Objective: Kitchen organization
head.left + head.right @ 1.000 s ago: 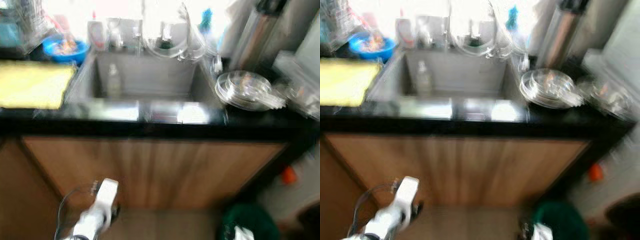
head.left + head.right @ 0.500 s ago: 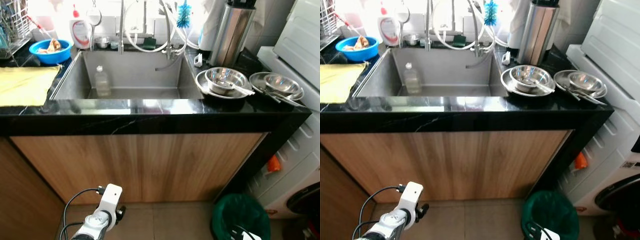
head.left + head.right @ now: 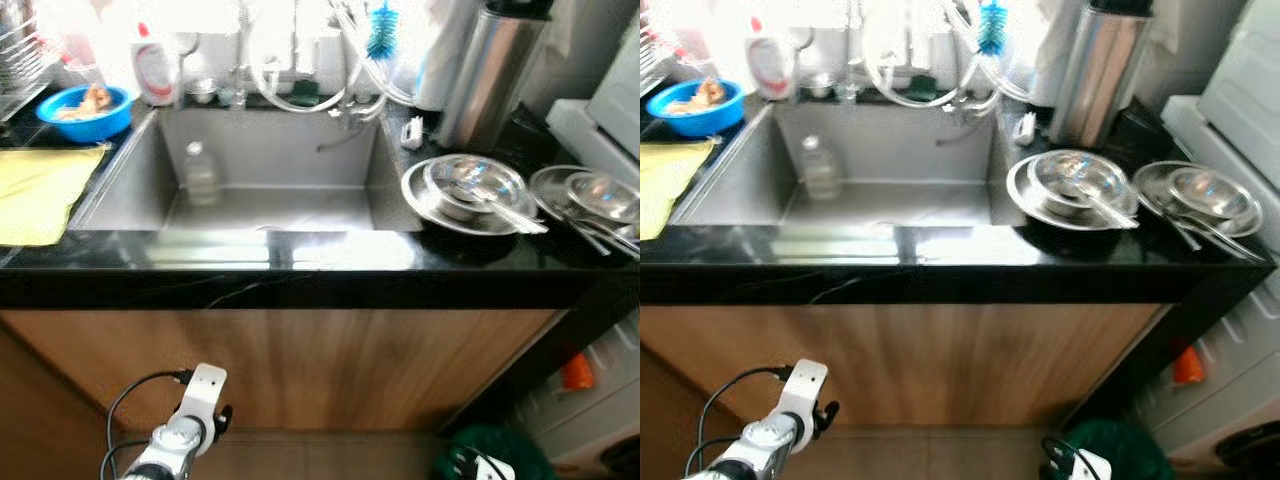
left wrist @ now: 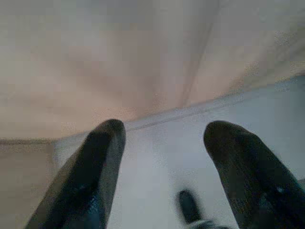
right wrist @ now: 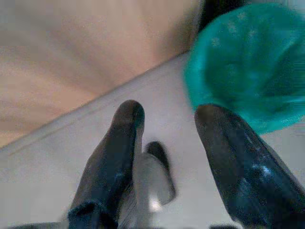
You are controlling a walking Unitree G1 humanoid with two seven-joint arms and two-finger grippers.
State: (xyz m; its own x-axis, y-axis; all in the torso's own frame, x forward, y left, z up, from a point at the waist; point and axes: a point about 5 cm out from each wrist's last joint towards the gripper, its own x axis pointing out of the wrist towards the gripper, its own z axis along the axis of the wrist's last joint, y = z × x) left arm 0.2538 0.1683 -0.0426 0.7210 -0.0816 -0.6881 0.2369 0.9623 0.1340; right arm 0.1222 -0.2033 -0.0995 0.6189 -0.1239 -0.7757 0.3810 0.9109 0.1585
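Black stone counter (image 3: 300, 285) over wooden cabinet fronts, closer and more squarely framed than half a second ago, sink left of centre; probably approach not yet finished, nothing handled. Steel sink basin (image 3: 120, 190) holding one clear plastic bottle (image 3: 201, 175) upright at back left. Blue plastic bowl (image 3: 84, 108) with food scraps on the left; steel bowls nested on a steel plate (image 3: 415, 195) on the right, utensil resting across. Left gripper (image 4: 162, 157) and right gripper (image 5: 167, 138) hanging low above pale floor, fingers spread, empty; green bin (image 5: 248, 71) near the right one.
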